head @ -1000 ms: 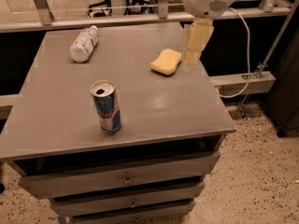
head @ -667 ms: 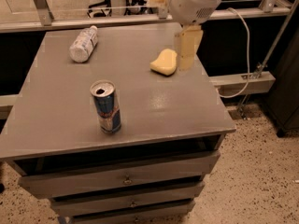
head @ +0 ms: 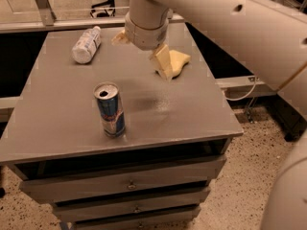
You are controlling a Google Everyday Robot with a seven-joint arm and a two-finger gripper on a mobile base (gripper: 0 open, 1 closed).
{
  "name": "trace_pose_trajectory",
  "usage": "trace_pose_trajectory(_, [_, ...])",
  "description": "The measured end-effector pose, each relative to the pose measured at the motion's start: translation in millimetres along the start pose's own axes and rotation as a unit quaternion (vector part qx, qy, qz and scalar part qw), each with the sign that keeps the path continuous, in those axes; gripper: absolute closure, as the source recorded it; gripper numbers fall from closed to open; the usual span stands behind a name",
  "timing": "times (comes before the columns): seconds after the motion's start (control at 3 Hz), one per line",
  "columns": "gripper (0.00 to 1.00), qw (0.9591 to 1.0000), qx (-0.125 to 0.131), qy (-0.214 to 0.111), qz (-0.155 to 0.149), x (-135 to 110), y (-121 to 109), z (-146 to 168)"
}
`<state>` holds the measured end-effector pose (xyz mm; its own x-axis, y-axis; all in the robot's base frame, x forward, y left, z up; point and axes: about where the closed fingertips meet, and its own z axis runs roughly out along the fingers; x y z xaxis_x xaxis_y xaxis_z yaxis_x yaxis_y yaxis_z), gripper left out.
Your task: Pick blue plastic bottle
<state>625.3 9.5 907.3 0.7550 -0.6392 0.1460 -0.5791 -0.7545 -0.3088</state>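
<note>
The blue plastic bottle (head: 86,44) is clear with a white cap and a whitish label. It lies on its side at the back left of the grey table (head: 192,109). My gripper (head: 141,56) hangs over the back middle of the table, to the right of the bottle and apart from it. Its yellowish fingers (head: 163,63) stand spread apart with nothing between them. The thick white arm (head: 225,28) reaches in from the upper right.
A blue-and-silver drink can (head: 110,110) stands upright near the front left. A yellow sponge (head: 180,60) lies at the back right, partly behind one finger. Drawers (head: 129,183) sit under the tabletop. A rail (head: 57,24) runs behind the table.
The arm has swung left and forward over the table, from beside the sponge to the back middle, closer to the bottle. The bottle, can and sponge have not moved.
</note>
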Motion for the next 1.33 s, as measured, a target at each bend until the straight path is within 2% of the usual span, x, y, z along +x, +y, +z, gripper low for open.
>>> trace_pose_trajectory(0.33, [0.0, 0.9898, -0.027, 0.002, -0.14, 0.6, -27.5, 58.6])
trace_pose_trajectory(0.67, [0.0, 0.9763, -0.016, -0.011, -0.215, -13.8, -53.6, 82.5])
trace_pose_trajectory(1.0, [0.0, 0.956, 0.006, -0.021, -0.293, -46.2, -90.1, 97.1])
trace_pose_trajectory(1.33, [0.0, 0.9393, 0.025, -0.026, -0.341, -71.7, -119.4, 104.6])
